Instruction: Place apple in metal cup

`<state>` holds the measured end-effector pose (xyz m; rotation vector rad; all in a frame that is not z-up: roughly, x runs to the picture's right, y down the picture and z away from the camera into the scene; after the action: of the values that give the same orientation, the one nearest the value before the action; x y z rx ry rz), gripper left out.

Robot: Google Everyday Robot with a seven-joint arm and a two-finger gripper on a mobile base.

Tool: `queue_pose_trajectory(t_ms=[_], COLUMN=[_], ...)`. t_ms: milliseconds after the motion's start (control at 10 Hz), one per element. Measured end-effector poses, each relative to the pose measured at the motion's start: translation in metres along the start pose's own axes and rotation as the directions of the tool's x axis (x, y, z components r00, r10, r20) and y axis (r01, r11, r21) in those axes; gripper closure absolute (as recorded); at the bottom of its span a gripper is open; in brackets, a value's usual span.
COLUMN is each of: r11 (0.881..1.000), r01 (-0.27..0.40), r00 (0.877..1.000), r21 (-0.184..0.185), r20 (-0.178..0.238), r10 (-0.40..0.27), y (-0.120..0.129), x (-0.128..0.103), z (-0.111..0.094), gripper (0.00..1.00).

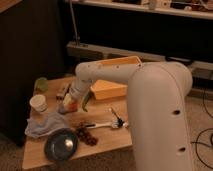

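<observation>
The apple [73,106] shows as a small orange-red patch at the tip of the tool [70,103], over the left half of the tabletop [107,142]. The tool appears to be pinching the apple from above, and the fruit looks to sit clear of the wood, though the gap is hard to make out. Just beyond the tool, slightly left and farther back, stands a small dull brownish block-like shape. It is partly hidden by the arm [100,72].

Left of the tool stands a white cup [38,103], and farther back near the left edge a pale green cup [41,84]. A crumpled grey cloth [46,125] lies nearer, with a dark bowl [61,145] at the near edge. A dark grape bunch [86,134] lies just right of the bowl. A utensil [115,121] lies to the right of the grapes, and a yellow box [107,90] sits behind it.

As for progress, the pick seems done, since the apple is in the tool. The placing is not yet done, because the apple is still in the tool. What remains, by my reckoning, is a short move back and left to centre the fruit above the rim, then a lowering and a release.
</observation>
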<state>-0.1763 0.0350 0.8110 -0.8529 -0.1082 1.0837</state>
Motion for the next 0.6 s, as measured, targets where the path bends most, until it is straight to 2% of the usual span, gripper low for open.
queue_pose_trajectory(t_ms=[200,300,400,600], r11=[0.999,0.998,0.997,0.995], r01=[-0.007,-0.011,-0.015,-0.019], r00=[0.999,0.998,0.996,0.991], r21=[0.036,0.057,0.077,0.099], r20=[0.039,0.067,0.094,0.136], r10=[0.006,0.007,0.007,0.006], y=[-0.026,-0.037,-0.045,-0.053], x=[-0.023,-0.039,-0.056,-0.081], z=[-0.021,-0.038,-0.055,-0.071], gripper=[0.42,0.42,0.42,0.42])
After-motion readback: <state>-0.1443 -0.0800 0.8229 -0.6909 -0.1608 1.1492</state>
